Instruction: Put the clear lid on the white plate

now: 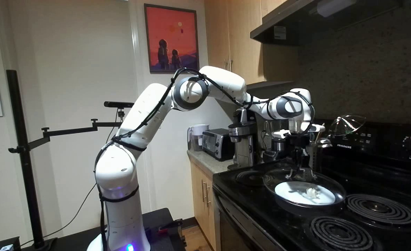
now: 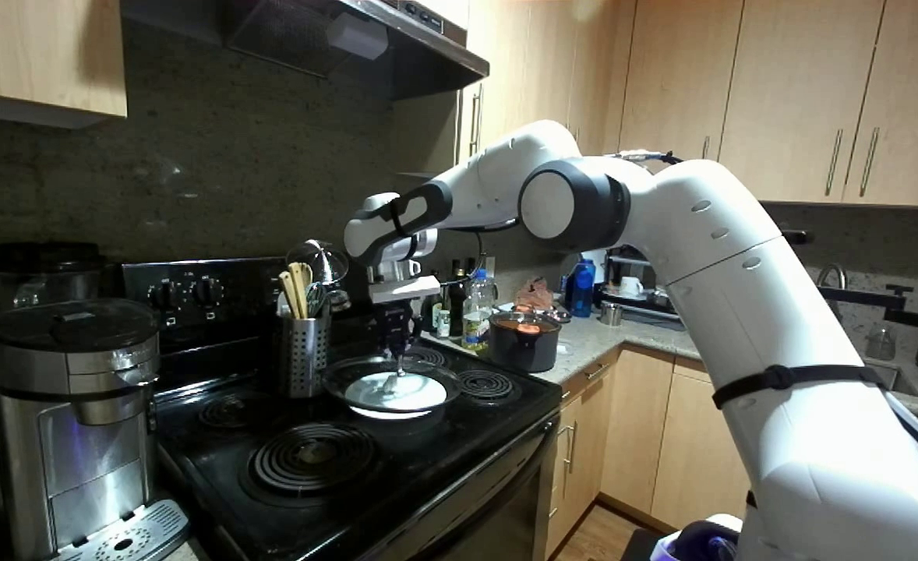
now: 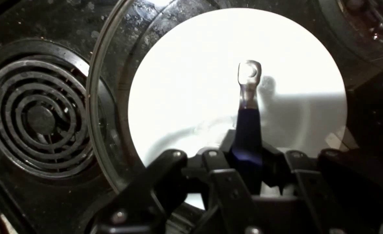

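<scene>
The clear lid [image 1: 326, 181] is round see-through glass with a thin shiny rim. It is over the white plate [image 1: 287, 191] on the stove in both exterior views; lid [image 2: 447, 382] and plate [image 2: 391, 414] overlap there. My gripper [image 1: 300, 165] points down above the lid's middle, also in an exterior view [image 2: 399, 343]. In the wrist view my gripper [image 3: 248, 152] is shut on the lid's dark handle [image 3: 248, 126], which has a metal end. The plate [image 3: 194, 71] shows through the glass, inside the lid's rim [image 3: 95, 81]. I cannot tell whether lid and plate touch.
Coiled burners [image 1: 380, 209] surround the plate; one burner [image 3: 40, 120] shows beside the lid. A metal utensil holder [image 2: 303, 358] stands behind the lid. A dark pot [image 2: 523, 343] and an oil bottle [image 2: 476, 312] stand on the far counter. The range hood [image 2: 397, 47] hangs above.
</scene>
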